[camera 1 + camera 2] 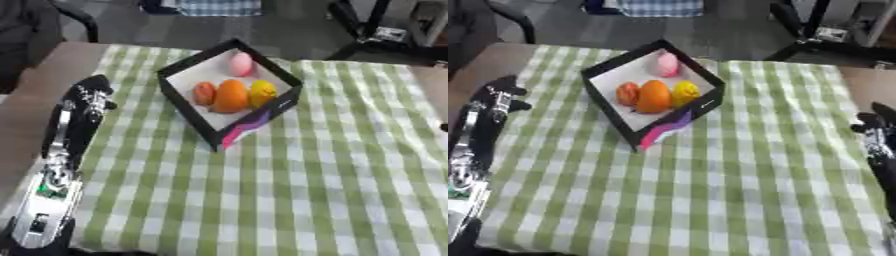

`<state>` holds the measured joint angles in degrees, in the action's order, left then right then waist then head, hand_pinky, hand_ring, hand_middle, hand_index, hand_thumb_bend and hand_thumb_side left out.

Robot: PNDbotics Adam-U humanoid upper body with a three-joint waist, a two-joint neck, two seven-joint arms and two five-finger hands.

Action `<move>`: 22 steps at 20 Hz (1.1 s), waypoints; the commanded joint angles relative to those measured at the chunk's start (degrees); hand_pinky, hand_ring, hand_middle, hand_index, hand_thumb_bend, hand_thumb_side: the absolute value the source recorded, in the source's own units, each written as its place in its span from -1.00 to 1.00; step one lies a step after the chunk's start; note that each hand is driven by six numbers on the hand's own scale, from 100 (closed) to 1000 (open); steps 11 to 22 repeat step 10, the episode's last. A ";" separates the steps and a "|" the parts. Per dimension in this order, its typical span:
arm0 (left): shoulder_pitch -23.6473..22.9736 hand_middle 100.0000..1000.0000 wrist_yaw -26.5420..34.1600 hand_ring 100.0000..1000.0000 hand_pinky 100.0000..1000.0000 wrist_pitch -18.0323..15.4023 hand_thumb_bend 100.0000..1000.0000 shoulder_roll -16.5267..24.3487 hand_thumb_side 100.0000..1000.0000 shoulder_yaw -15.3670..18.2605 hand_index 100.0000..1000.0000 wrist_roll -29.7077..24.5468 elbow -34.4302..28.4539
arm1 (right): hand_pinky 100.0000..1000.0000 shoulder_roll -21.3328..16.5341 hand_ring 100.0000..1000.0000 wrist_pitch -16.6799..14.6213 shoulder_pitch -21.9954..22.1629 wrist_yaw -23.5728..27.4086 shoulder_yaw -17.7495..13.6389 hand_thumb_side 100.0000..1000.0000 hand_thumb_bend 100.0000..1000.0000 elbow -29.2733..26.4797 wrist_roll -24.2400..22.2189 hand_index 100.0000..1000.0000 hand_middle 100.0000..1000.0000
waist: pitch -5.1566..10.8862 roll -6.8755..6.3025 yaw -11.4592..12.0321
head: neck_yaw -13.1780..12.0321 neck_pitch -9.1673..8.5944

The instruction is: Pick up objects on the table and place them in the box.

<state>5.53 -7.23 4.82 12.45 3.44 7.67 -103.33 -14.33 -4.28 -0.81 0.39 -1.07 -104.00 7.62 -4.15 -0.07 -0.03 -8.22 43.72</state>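
A black-walled box with a white floor stands turned like a diamond at the far middle of the green checked cloth. Inside it lie a pink egg-shaped thing, a small red-orange fruit, an orange one and a yellow one. My left hand hovers over the cloth's left edge, left of the box and apart from it, fingers relaxed and holding nothing. My right hand shows at the right edge, fingers up, empty.
Bare brown tabletop runs along the left of the cloth. A dark chair stands at the far left, and black stand legs at the far right beyond the table. No loose objects show on the cloth.
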 commanded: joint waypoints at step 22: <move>0.18 0.19 0.80 0.06 0.50 -0.55 -0.72 0.18 0.50 0.10 0.63 1.46 -0.87 | 0.75 0.71 0.36 -0.80 2.22 2.37 -0.61 0.33 -1.00 -1.05 0.48 0.65 0.33 | 1.59 -0.98 -0.43 | 3.45 0.40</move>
